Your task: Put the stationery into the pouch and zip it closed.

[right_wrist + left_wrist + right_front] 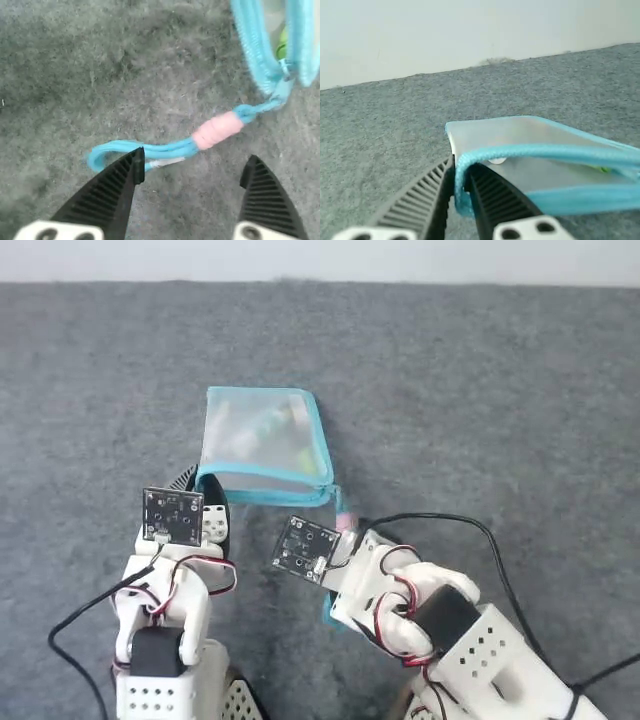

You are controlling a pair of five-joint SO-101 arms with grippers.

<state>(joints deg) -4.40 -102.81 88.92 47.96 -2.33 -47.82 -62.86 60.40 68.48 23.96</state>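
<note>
Evidently the filling is done and the zipping is what remains. The stationery [270, 425] shows as pale and green shapes through the translucent pouch [262, 440], which lies on the grey carpeted table [480, 390] just left of the centre of the high view.

The left gripper [461, 165] is clamped tight on the pouch's teal edge at its lower-left corner, which looks like an anchoring hold. The right gripper [195, 156] hangs with its claw wide apart over the pull cord [150, 149], touching nothing. The pink bead [216, 130] lies between the 2 open jaws.

The 2 teal zip tracks part just beyond the slider [286, 67], so I judge the mouth unzipped. The slider sits at the pouch's lower-right corner in the high view.

The next move, as I read it, calls for the right claw to drop and close on the cord near the bead. It would then draw the slider along the mouth toward the held corner, while the left keeps the edge taut.

The mouth faces the bottom of the high view, and its long axis runs left to right, dipping slightly at the right. The cord trails from the slider toward the bottom of that view.
</note>
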